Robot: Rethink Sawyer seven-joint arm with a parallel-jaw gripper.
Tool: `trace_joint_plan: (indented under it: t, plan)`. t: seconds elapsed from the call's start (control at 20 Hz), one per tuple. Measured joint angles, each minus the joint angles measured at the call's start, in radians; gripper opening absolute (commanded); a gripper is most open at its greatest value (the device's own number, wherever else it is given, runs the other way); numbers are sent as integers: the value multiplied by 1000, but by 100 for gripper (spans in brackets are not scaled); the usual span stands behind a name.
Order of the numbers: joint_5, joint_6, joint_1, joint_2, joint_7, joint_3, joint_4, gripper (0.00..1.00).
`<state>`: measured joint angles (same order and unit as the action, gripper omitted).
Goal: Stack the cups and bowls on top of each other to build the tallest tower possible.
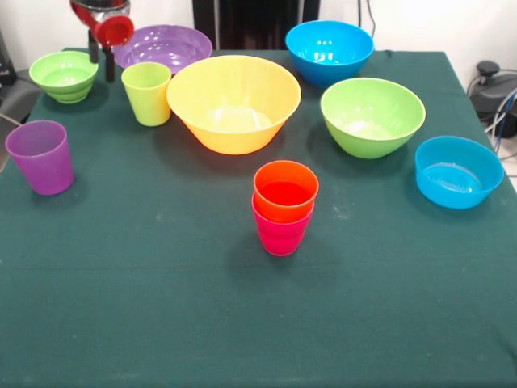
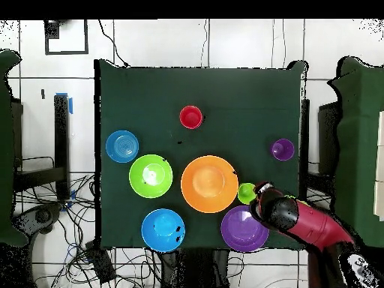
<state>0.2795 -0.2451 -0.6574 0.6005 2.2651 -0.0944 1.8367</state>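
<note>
end effector (image 1: 103, 32) cropped — fingers visibly open

Glossy smooth plastic throughout: the large orange-yellow bowl (image 1: 233, 103), blue bowl (image 1: 329, 51) and stacked cups (image 1: 283, 206) (the small lime bowl (image 1: 64, 76) looks ribbed). Matt green cloth covers the table (image 1: 161, 307).
</note>
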Motion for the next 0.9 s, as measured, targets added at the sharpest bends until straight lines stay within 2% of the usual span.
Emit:
trace_joint_plan:
  t: [0.35, 0.9]
  plan:
    - [81, 0, -45, -49, 0, 27, -25, 100]
    - [161, 0, -77, -64, 0, 45, -28, 100]
